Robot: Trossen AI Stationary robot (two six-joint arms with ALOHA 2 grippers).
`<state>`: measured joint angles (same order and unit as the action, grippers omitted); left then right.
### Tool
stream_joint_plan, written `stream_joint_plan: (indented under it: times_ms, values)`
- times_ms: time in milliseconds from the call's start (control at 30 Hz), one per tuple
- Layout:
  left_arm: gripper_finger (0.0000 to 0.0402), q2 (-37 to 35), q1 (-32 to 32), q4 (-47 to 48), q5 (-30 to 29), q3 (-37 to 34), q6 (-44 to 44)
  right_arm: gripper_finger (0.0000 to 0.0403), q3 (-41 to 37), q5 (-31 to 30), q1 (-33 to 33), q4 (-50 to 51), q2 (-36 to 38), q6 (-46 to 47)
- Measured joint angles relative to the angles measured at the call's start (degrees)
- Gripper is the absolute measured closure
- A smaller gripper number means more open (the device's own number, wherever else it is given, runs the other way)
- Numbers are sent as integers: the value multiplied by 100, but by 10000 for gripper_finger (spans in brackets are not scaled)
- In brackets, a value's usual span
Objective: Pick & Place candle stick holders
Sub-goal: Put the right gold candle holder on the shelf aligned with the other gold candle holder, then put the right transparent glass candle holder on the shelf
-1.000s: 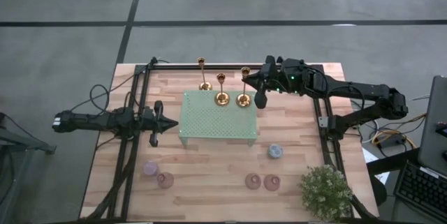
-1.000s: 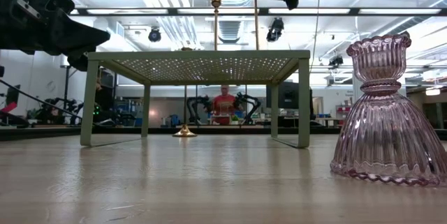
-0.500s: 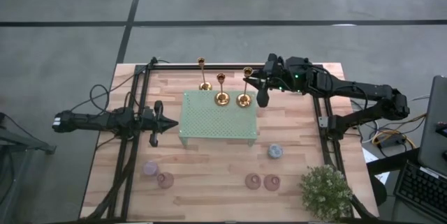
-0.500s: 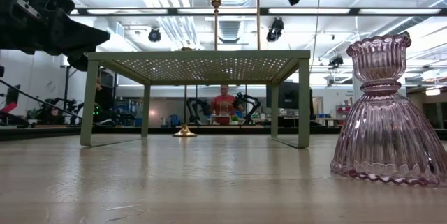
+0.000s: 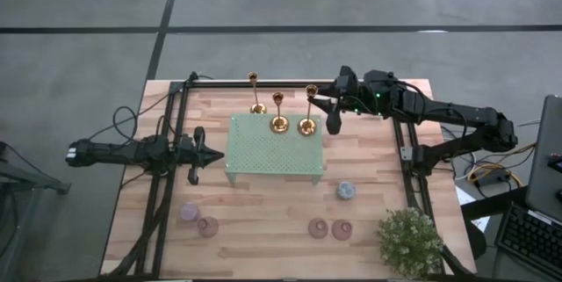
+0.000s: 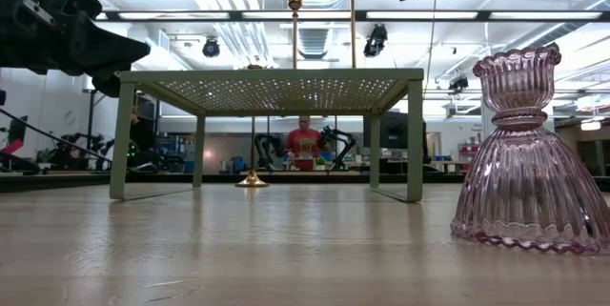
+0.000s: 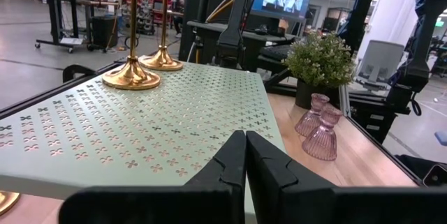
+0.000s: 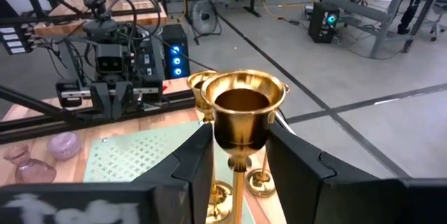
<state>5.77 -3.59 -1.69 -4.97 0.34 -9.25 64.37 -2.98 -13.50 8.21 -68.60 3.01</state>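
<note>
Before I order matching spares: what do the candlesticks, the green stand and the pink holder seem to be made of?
The candle stick holders: polished brass-like metal, mirror-bright gold. The green stand: probably painted sheet metal, punched with small cross-shaped holes, matte. The pink holder: ribbed glass, or maybe clear plastic, since light shows through it.

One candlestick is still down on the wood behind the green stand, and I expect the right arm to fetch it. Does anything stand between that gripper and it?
Yes. The two candlesticks on the green stand, one between the right gripper fingers, one beside it, stand between it and the candlestick on the wood.
</note>
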Motion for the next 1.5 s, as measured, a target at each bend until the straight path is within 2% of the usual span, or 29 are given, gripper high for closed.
stream_joint_plan:
  times_ms: [300,500,767,1067,1500]
  values:
    - [388,0,0,0,0,0,0,261,-10,4,24,318,21,114]
    - [388,-1,0,0,-2,0,0,256,-25,11,24,940,22,287]
    - [388,1,2,0,-1,0,-1,270,-27,208,150,1935,24,585]
    - [388,-1,1,0,0,0,0,282,-72,208,611,2205,24,808]
    - [388,0,1,0,0,0,1,271,-106,195,1508,2309,26,1009]
